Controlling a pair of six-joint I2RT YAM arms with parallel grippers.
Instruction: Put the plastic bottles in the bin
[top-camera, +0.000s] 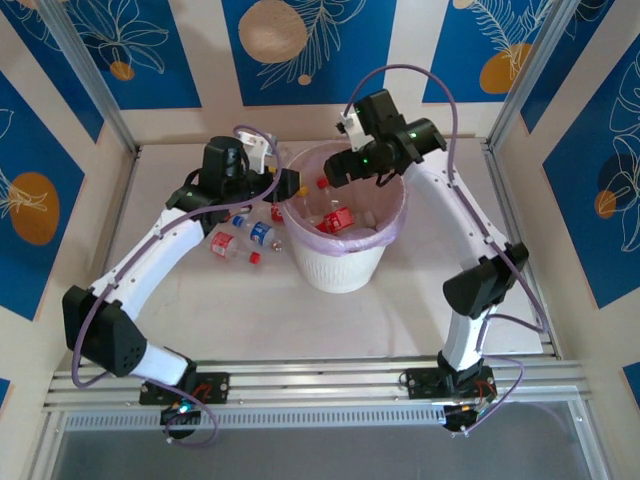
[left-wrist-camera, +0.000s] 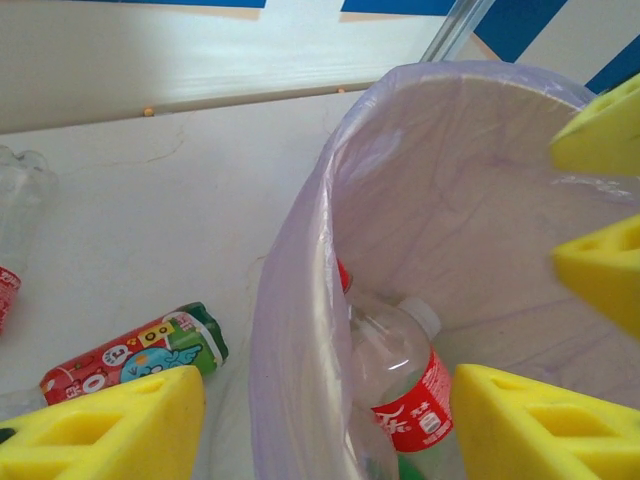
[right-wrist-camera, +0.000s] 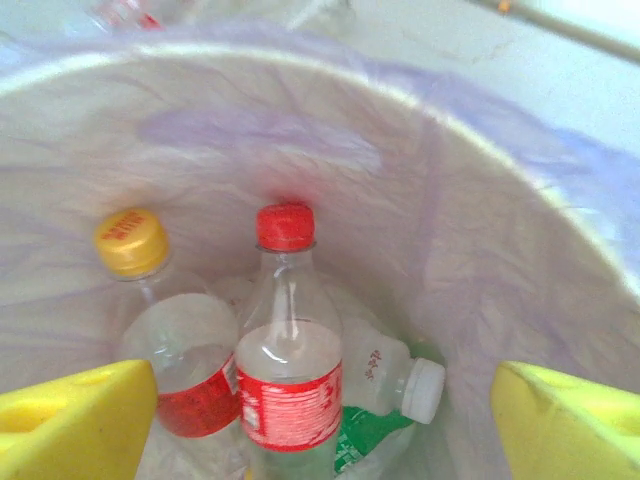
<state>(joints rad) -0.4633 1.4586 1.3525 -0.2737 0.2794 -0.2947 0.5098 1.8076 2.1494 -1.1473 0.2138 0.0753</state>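
Red-capped bottle (right-wrist-camera: 288, 350), cap uppermost, inside bin (right-wrist-camera: 480, 200)

Nothing really legible tbh. Left wrist view, 8 o'clock: green bottle (left-wrist-camera: 135, 360) wears a red label with round badges, maybe a "0". Right wrist view: red-capped bottle (right-wrist-camera: 288, 340) has a red label with blurry white print. The yellow cap (right-wrist-camera: 131, 241) at its 10 o'clock has unreadable print.

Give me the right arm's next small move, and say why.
Probably lift the right gripper straight up, clear of the bin. It hangs wide open over the bin with nothing held, and a red-capped bottle sits inside below it. Loose bottles lie on the table left of the bin.
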